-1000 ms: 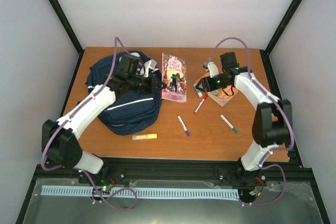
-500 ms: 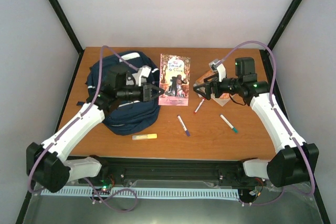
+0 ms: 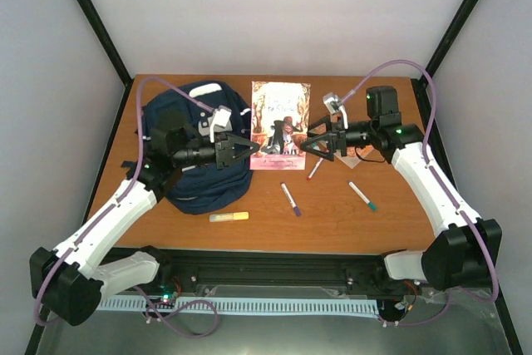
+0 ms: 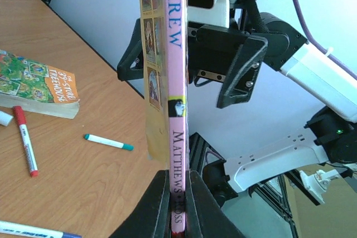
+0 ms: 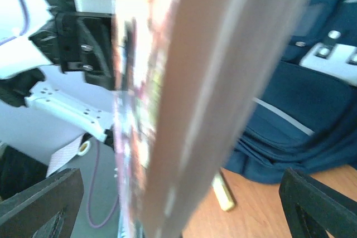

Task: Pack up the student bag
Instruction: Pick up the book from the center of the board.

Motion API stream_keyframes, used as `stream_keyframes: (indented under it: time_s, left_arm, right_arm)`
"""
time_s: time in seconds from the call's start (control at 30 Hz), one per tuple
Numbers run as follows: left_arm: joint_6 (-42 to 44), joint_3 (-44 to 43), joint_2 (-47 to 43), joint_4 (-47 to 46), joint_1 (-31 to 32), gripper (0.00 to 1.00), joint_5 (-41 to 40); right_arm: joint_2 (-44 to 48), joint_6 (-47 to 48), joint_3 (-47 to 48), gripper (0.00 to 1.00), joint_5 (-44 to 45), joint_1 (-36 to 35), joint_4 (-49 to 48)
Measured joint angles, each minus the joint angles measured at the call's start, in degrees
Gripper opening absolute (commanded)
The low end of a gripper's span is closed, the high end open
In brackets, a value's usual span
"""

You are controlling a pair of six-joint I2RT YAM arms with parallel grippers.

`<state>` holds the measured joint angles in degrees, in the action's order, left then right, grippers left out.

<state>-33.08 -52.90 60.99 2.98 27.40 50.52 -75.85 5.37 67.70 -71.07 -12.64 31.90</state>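
navy student bag [image 3: 204, 184], contents not visible, pink book [image 3: 280, 118] held outside it

The scene holds one bag [image 3: 208, 184], two books (pink book [image 3: 280, 122], orange book [image 4: 39, 82]), four markers (red marker [image 3: 314, 170], purple marker [image 3: 290, 199], two green markers [image 3: 362, 195]) and one highlighter [image 3: 229, 217].

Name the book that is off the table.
The pink book, clamped at its spine by the left gripper and held in the air; the orange book lies flat on the table.
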Motion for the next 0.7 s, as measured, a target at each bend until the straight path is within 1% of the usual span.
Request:
stream_keyframes:
  time_s: [0.27,0.4,0.5,0.63,0.7]
  left_arm:
    - [-1.6,1.7,0.7,-4.7,0.0,0.01,1.9]
    - [-1.9,1.9,1.4,-6.2,0.0,0.01,2.3]
    - [-1.7,1.9,1.7,-6.0,0.0,0.01,1.9]
    - [-1.5,1.9,1.9,-5.4,0.0,0.01,0.3]
    - [-1.5,1.9,2.2,-5.4,0.0,0.01,0.0]
  right_arm:
    - [0.1,-2.3,2.1,0.95,-4.9,-4.7,-1.8]
    - [-0.5,-3.2,4.4,0.88,-7.8,-5.2,-1.5]
    - [-0.8,-2.7,5.7,0.85,-9.6,-5.2,-0.4]
    - [0.0,-2.5,5.6,0.82,-10.2,-5.1,0.3]
    - [1.2,-3.3,4.9,0.77,-9.7,-5.2,-0.4]
